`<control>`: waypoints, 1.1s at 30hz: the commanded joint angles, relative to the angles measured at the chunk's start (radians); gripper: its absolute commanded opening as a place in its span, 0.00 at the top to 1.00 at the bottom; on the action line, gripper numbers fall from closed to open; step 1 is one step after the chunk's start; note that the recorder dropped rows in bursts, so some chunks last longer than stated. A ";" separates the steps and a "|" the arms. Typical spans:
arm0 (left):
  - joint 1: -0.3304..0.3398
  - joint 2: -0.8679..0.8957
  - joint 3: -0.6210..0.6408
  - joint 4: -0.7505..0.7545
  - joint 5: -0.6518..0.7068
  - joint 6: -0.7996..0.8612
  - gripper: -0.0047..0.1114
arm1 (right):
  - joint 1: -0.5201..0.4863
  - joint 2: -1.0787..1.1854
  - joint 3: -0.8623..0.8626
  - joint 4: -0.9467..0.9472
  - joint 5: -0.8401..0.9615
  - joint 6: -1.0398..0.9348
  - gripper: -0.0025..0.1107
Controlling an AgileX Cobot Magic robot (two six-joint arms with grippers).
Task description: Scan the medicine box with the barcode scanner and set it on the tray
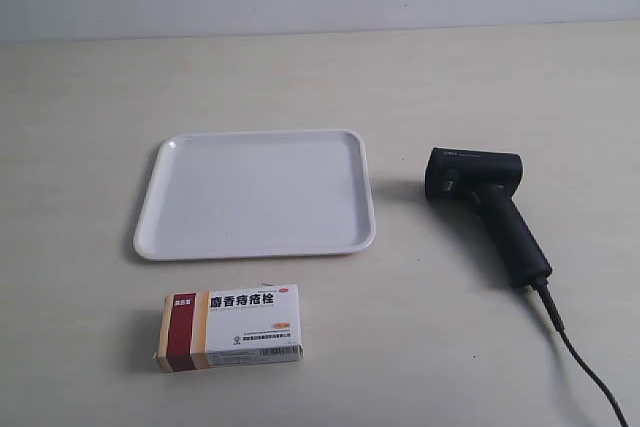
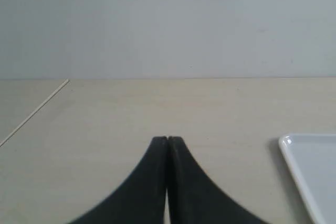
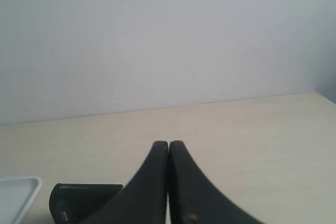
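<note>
The medicine box (image 1: 231, 327), white with a dark red end band, lies flat near the front of the table, just before the tray (image 1: 258, 193). The black barcode scanner (image 1: 487, 209) lies on its side to the tray's right, its cable (image 1: 587, 372) trailing to the front right corner. No arm shows in the exterior view. My left gripper (image 2: 167, 139) is shut with nothing in it; a corner of the tray (image 2: 310, 167) shows beside it. My right gripper (image 3: 168, 143) is shut and empty, with the scanner's head (image 3: 84, 201) and a tray corner (image 3: 18, 198) behind it.
The pale wooden table (image 1: 100, 97) ends at a plain light wall at the back. A thin seam (image 2: 34, 113) runs across the tabletop in the left wrist view.
</note>
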 commanded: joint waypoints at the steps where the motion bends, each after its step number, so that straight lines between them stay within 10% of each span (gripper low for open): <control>1: 0.002 -0.006 0.001 -0.009 -0.004 0.004 0.94 | -0.006 -0.007 0.004 -0.003 -0.002 0.000 0.98; 15: 0.002 -0.006 0.001 -0.009 -0.016 0.004 0.94 | -0.006 -0.007 0.004 -0.003 -0.010 0.000 0.98; 22: 0.002 0.003 0.001 0.046 -0.620 -0.507 0.95 | -0.006 -0.007 0.004 0.166 -0.029 0.011 0.98; 26: -0.010 0.352 -0.324 0.074 -0.168 -0.426 0.96 | -0.006 -0.007 0.004 0.237 -0.052 0.009 0.98; 28: -0.088 0.616 -0.404 0.054 -0.011 -0.360 0.96 | -0.006 -0.007 0.004 0.235 -0.052 0.007 0.98; 33: -0.570 1.155 -0.532 -0.082 0.137 0.151 0.96 | -0.006 -0.007 0.004 0.235 -0.049 0.007 0.98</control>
